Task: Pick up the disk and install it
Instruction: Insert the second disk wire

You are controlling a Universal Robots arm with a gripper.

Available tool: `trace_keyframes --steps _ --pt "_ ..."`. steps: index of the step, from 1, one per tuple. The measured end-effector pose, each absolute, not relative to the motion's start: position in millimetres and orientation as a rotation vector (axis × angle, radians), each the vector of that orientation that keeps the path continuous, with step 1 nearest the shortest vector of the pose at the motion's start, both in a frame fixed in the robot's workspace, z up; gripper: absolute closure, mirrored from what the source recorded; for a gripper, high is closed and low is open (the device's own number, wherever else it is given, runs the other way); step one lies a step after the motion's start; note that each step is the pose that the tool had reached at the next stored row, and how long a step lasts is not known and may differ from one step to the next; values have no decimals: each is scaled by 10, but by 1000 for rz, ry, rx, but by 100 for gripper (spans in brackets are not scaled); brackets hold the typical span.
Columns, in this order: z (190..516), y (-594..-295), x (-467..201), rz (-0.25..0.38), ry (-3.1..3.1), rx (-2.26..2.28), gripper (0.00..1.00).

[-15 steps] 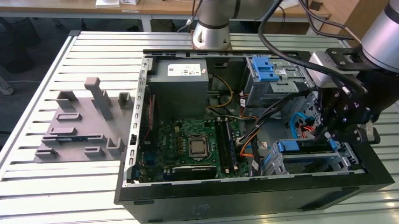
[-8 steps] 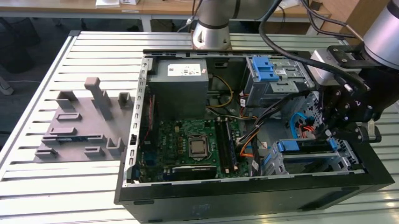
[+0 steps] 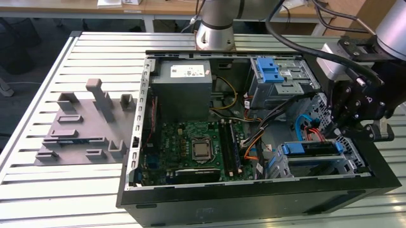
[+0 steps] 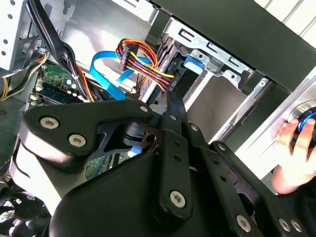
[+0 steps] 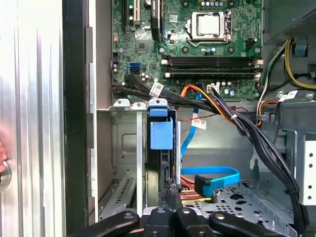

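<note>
The disk (image 3: 312, 149) sits on edge in the metal drive cage (image 3: 347, 164) at the front corner of the open computer case, on the exterior view's right. Its blue bracket (image 5: 161, 132) shows in both wrist views (image 4: 194, 63), with the dark drive body below it. My gripper (image 3: 356, 129) hangs over the cage. Its fingertips (image 5: 172, 191) are shut together into a point (image 4: 173, 104), with nothing seen between them. They sit right at the disk's rear end, beside the coloured power cable plug (image 4: 148, 61). I cannot tell whether they touch the disk.
A blue data cable (image 5: 217, 174) and black cable bundles (image 5: 256, 140) cross the case near the cage. The motherboard (image 3: 197, 147), grey power supply box (image 3: 184, 83) and an upper bay with a blue latch (image 3: 269, 71) fill the case. A person's hand (image 4: 292, 153) rests outside it. A grey fixture plate (image 3: 82, 130) lies on the table.
</note>
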State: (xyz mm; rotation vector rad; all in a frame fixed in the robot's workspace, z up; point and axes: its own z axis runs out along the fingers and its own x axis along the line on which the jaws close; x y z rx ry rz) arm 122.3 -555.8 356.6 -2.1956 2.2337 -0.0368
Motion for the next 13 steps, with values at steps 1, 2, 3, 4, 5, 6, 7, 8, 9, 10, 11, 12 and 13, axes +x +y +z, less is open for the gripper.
trace_keyframes --steps 1,2,3,4,5,6,7,8,9,10,11,12,13 --pt "3573 -5558 1223 -37 2234 -2195 89" --pt "3584 -5558 1223 -37 2234 -2196 89" --pt "3597 -5558 1223 -37 2234 -2195 89" --pt "3615 -5558 1223 -37 2234 -2196 89" --pt "3634 -5558 1223 -37 2234 -2196 89" --pt "3649 -5558 1223 -37 2234 -2196 89" --pt "3662 -5558 1223 -37 2234 -2196 89" --pt "3675 -5558 1223 -37 2234 -2196 89" --pt "3681 -5558 1222 -37 2234 -2196 89" --pt "3681 -5558 1218 -37 2234 -2196 89" --pt "3681 -5558 1213 -37 2234 -2195 89" --pt "3683 -5557 1203 -37 2234 -2195 89" --pt "3684 -5557 1185 -38 2233 -2195 89"
